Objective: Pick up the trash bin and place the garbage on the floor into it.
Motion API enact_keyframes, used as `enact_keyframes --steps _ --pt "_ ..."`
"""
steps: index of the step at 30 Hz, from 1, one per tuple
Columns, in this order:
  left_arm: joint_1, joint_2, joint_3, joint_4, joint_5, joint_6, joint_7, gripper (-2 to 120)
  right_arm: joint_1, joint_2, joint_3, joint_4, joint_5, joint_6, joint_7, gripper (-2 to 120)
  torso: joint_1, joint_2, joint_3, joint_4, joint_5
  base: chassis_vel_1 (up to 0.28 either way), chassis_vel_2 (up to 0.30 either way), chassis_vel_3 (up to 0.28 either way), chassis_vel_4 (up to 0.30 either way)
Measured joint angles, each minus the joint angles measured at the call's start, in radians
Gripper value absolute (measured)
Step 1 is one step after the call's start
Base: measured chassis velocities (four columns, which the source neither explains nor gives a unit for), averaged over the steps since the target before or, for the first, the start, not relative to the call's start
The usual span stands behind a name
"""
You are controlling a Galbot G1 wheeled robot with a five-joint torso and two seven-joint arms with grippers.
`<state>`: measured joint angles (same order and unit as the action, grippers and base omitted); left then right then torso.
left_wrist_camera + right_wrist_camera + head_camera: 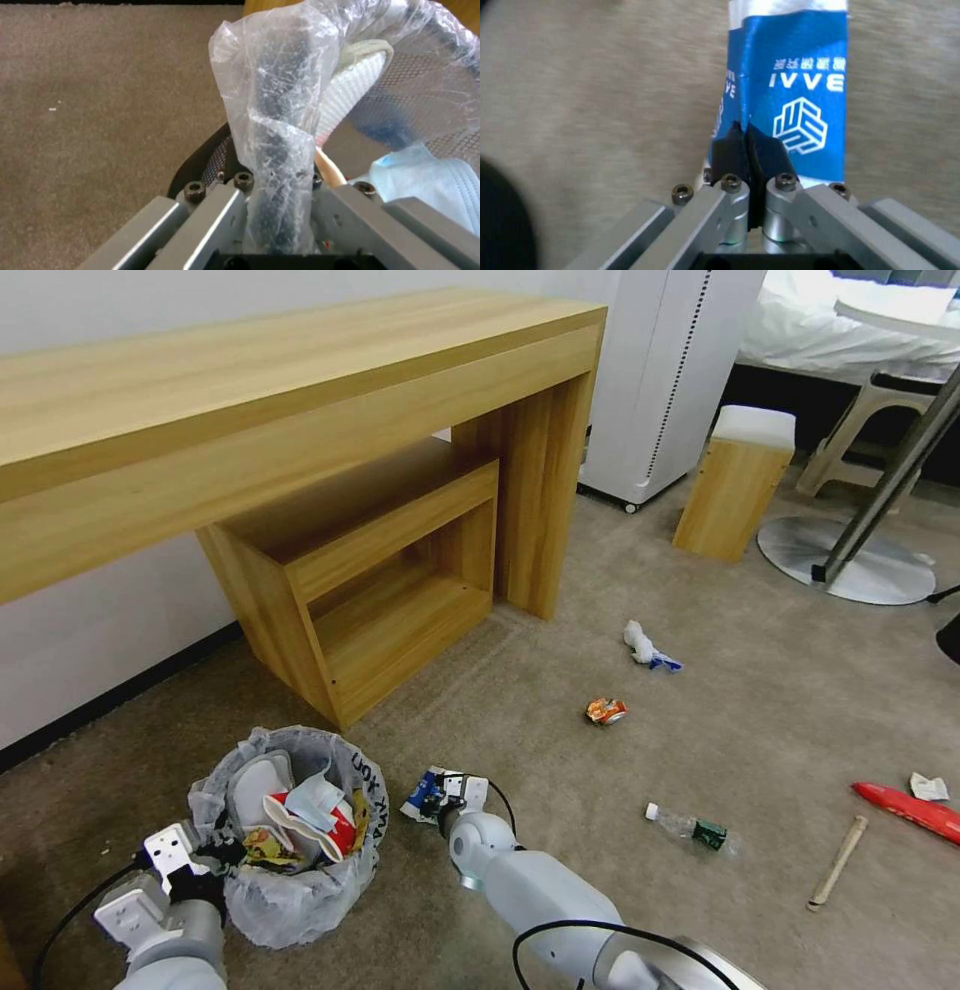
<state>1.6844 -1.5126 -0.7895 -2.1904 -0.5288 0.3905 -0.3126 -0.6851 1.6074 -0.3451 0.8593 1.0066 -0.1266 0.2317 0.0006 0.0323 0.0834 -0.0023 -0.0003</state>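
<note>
The trash bin (300,880), black mesh under a crinkly clear bag, stands low at my left on the floor (620,910). It holds white slippers, a red cup and wrappers. My left gripper (212,855) is shut on its bagged rim (277,176). My right gripper (437,800) is just right of the bin, near the carpet. It is shut on the edge of a flattened blue-white paper cup (421,790) (800,93). More garbage lies on the carpet: a tissue (642,644), a crushed can (606,710), a small bottle (690,826), a wooden stick (838,862) and a red snack bag (908,810).
A long wooden desk (300,400) with a low shelf unit (370,600) beneath it stands straight ahead against the wall. Behind to the right are a white appliance (670,380), a wooden stool (736,480) and a round metal table base (850,560).
</note>
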Motion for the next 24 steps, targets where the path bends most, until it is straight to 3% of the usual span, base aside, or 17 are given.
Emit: enact_keyframes --steps 8,14,20,24 --pt "-0.009 0.004 -0.002 0.018 -0.005 0.002 -0.002 1 -0.045 -0.007 -0.012 0.219 0.031 0.061 -0.025 0 0.0 0.0 0.0 0.0003 0.0003 0.0 0.0 0.0 0.0" --pt "-0.016 0.007 -0.006 0.035 -0.007 0.003 -0.003 1 -0.084 -0.122 0.001 0.408 0.032 0.105 -0.037 0 0.0 0.0 0.0 -0.0003 0.0003 0.0 0.0 0.0 0.0" --pt "-0.02 0.007 -0.005 0.047 -0.007 0.005 -0.004 1 -0.108 -0.192 0.019 0.5 0.033 0.122 -0.035 0 0.0 0.0 0.0 0.0 0.0004 0.0 0.0 0.0 0.0" --pt "-0.025 0.006 0.0 0.056 -0.005 0.006 -0.004 1 -0.121 -0.253 0.023 0.569 0.026 0.193 -0.101 0 0.0 0.0 0.0 0.0 0.0003 0.0 0.0 0.0 0.0"
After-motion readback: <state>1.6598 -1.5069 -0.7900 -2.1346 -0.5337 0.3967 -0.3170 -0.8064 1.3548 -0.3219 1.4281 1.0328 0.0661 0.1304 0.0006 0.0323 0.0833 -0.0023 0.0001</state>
